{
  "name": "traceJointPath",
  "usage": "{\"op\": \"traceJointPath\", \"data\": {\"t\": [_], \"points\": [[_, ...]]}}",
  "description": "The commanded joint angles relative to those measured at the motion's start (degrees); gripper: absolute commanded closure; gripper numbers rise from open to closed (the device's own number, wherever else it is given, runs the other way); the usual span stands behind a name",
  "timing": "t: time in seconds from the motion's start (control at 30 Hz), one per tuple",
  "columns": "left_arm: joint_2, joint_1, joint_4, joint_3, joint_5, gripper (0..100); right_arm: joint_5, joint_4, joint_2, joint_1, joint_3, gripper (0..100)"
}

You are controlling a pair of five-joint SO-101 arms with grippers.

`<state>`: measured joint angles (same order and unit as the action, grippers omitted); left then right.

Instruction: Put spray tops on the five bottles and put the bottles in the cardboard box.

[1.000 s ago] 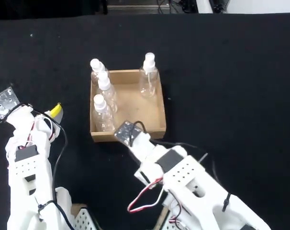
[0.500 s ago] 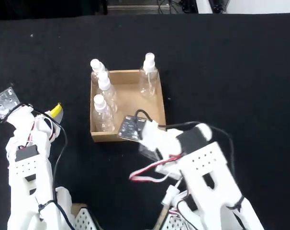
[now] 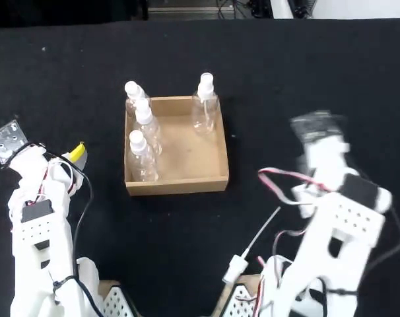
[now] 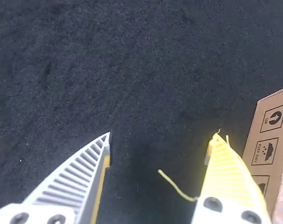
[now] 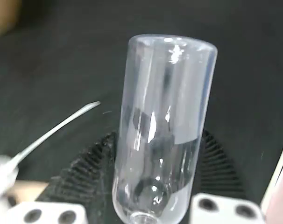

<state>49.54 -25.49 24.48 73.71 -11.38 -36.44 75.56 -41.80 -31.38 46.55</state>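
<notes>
my right gripper (image 5: 155, 179) is clenched on a clear plastic bottle (image 5: 166, 107), well right of the open brown cardboard box (image 3: 177, 187). four clear bottles with white spray tops (image 3: 146, 122) stand in the box. a loose white spray top with a long tube (image 3: 238, 264) lies on the near part of the black table (image 3: 319, 59). my left gripper (image 4: 162, 140) is released, hanging left of the box.

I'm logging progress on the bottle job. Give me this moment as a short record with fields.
box: brown cardboard box, open, on the black table
bottles in box: four clear plastic bottles with white spray tops, three along one side, one in a far corner
fifth bottle: clear, without a spray top, gripped in the right claw
loose spray top: white, with a thin tube, lying on the table near the arm bases
left claw: open, empty, over the table beside the box
</notes>
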Motion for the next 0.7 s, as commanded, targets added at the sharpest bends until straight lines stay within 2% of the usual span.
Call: {"op": "traceJointPath", "data": {"t": [0.0, 0.1, 0.3, 0.43, 0.5, 0.57, 0.67], "points": [[0.8, -0.5, -1.1, -1.1, 0.1, 69, 9.4, -9.7, 7.7, -6.7, 0.0, 78.3], [0.8, -0.5, -1.1, -1.1, 0.1, 69, 14.9, -13.8, 14.5, -7.4, -0.7, 77.2], [0.8, -0.5, -1.1, -1.1, 0.1, 69, 17.6, -12.5, 21.5, -5.7, -5.5, 57.4], [0.8, -0.5, -1.1, -1.1, 0.1, 69, 17.2, -9.2, 20.4, -2.9, -7.8, 59.6], [0.8, -0.5, -1.1, -1.1, 0.1, 69, 13.2, -6.9, 18.5, -1.6, -9.1, 61.8], [0.8, -0.5, -1.1, -1.1, 0.1, 69, 5.6, -3.2, 15.8, 0.0, -9.8, 64.2], [0.8, -0.5, -1.1, -1.1, 0.1, 69, -16.0, 3.3, 11.4, 3.1, -9.3, 66.0]]}}
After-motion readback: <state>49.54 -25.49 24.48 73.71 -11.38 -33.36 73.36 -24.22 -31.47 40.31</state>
